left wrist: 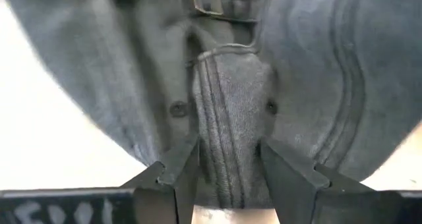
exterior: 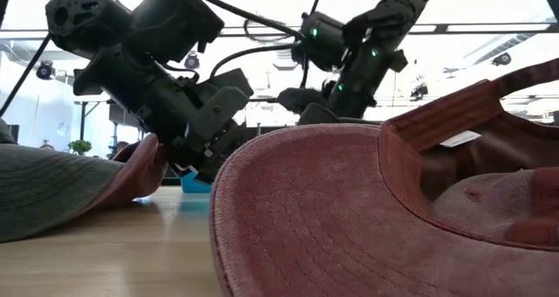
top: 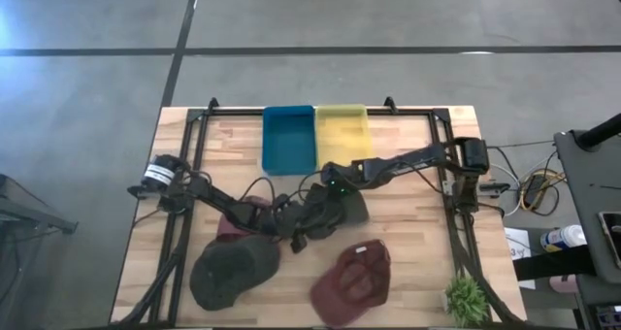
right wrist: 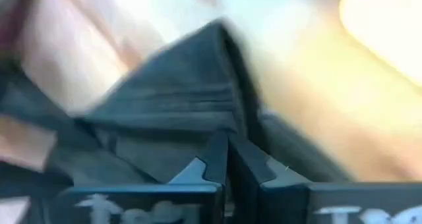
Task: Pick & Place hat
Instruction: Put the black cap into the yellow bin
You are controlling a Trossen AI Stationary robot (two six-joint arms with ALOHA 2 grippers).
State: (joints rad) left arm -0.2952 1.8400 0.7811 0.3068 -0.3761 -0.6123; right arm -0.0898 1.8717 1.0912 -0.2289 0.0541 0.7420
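A dark grey hat [top: 349,212] lies at the table's middle, and both grippers hold it. My left gripper [top: 304,228] reaches it from the table's left, and its wrist view shows a ridge of the grey hat [left wrist: 231,105] between the fingers. My right gripper [top: 335,194] comes from the right and slants down onto the hat's far edge. In its wrist view the grey hat [right wrist: 178,99] rises in a peak to the shut fingers. My left gripper holds a raised fold of the grey hat's cloth [left wrist: 227,151] between its two fingers [left wrist: 179,174], which stand apart with the fold filling the gap. It comes slanting down from the table's left. My right gripper pinches a thin piece of the hat's cloth [right wrist: 221,128] between its closed fingertips [right wrist: 210,159], slanting down from the right. The cloth is drawn up into a peak at the fingers.
A dark green hat [top: 231,270] and a maroon hat [top: 238,218] lie near left. A red hat [top: 354,280] lies near centre and fills the low view's foreground [exterior: 349,210]. A blue bin [top: 289,138] and a yellow bin [top: 342,131] stand at the far edge, a small plant [top: 466,299] near right.
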